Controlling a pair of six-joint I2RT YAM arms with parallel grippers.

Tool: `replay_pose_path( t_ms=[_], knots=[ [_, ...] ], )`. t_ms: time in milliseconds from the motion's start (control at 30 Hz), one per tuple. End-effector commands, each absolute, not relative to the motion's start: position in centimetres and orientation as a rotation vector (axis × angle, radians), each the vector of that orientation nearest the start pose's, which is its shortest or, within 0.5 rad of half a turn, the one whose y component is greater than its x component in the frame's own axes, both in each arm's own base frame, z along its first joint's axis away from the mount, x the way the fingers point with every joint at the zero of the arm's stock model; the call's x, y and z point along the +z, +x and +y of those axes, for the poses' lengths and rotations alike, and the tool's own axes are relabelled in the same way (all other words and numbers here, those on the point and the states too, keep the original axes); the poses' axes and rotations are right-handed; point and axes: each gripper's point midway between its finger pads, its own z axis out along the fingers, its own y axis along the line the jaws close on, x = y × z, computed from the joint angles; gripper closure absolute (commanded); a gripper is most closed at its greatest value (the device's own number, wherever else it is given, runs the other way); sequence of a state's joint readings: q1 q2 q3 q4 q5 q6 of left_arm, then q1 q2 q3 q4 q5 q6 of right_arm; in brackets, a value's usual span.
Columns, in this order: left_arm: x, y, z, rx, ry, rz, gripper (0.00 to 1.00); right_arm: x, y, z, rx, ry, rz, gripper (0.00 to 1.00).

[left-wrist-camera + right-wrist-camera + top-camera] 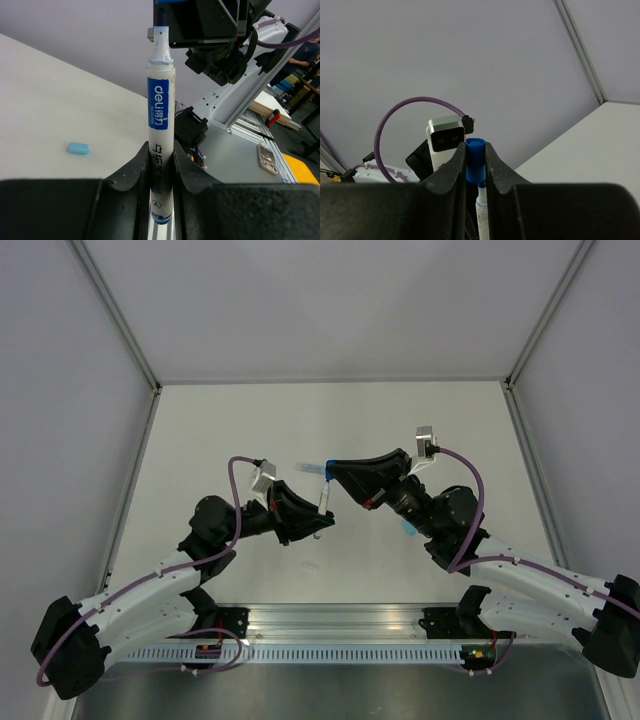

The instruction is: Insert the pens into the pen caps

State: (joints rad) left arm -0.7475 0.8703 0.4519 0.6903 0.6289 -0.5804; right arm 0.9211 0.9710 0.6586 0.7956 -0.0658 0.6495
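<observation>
Black moulded fingers (134, 172) of the left gripper (161, 156) fill the foreground of the left wrist view. They are drawn in narrow and clamp the lower barrel of a white plastic marker pen with blue label bands (161, 107). The pen stands upright between them with its worn, pale blue nib end pointing up. To the left, a small pale blue rectangular block (78, 148) lies alone on the white table (45, 100), well apart from the pen.

From above, the two arms meet over the middle of the table, the left reaching in from the left and the right from the right. The right gripper (475, 152) is closed to a narrow gap on a short dark blue plastic pen cap (475, 161), pinching it between both fingers. The cap sits directly over the pen's nib, open end down, in line with the barrel. Nib and cap mouth meet, but how far the nib is inside cannot be told.
</observation>
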Motion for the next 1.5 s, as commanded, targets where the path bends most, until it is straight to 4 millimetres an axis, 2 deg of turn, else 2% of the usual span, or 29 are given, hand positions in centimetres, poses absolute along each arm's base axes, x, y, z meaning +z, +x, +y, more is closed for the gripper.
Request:
replay_pose_path(
  t_ms=[0, 433, 700, 833, 1067, 1267, 1367, 1433, 1467],
  knots=[
    [30.5, 13.6, -29.1, -1.502, 0.708, 1.284, 0.98, 41.0, 18.5, 30.8, 1.437, -0.228, 1.134, 1.00],
    [31.0, 13.9, -28.4, -1.470, 0.654, 1.269, 0.98, 38.6, 17.1, 31.7, 1.439, -0.224, 1.136, 1.00],
    [31.1, 14.5, -27.9, -1.442, 0.605, 1.267, 0.98, 36.7, 16.0, 33.2, 1.455, -0.230, 1.156, 1.00],
    [31.5, 14.6, -27.3, -1.414, 0.572, 1.253, 0.98, 35.5, 15.6, 33.7, 1.417, -0.255, 1.175, 1.00],
    [31.4, 14.7, -27.2, -1.402, 0.575, 1.260, 0.98, 33.2, 15.4, 33.8, 1.288, -0.323, 1.226, 1.00],
    [31.5, 14.0, -27.2, -1.406, 0.625, 1.226, 0.98, 34.2, 14.9, 33.5, 1.279, -0.352, 1.216, 0.89],
    [31.5, 13.7, -27.3, -1.410, 0.647, 1.218, 0.98, 34.8, 14.6, 33.5, 1.290, -0.364, 1.210, 0.77],
    [31.5, 13.7, -27.3, -1.410, 0.653, 1.215, 0.98, 34.9, 14.5, 33.5, 1.288, -0.371, 1.216, 0.67],
    [31.6, 13.4, -27.4, -1.417, 0.672, 1.205, 0.98, 35.9, 14.6, 33.3, 1.277, -0.366, 1.204, 0.59]
  ],
)
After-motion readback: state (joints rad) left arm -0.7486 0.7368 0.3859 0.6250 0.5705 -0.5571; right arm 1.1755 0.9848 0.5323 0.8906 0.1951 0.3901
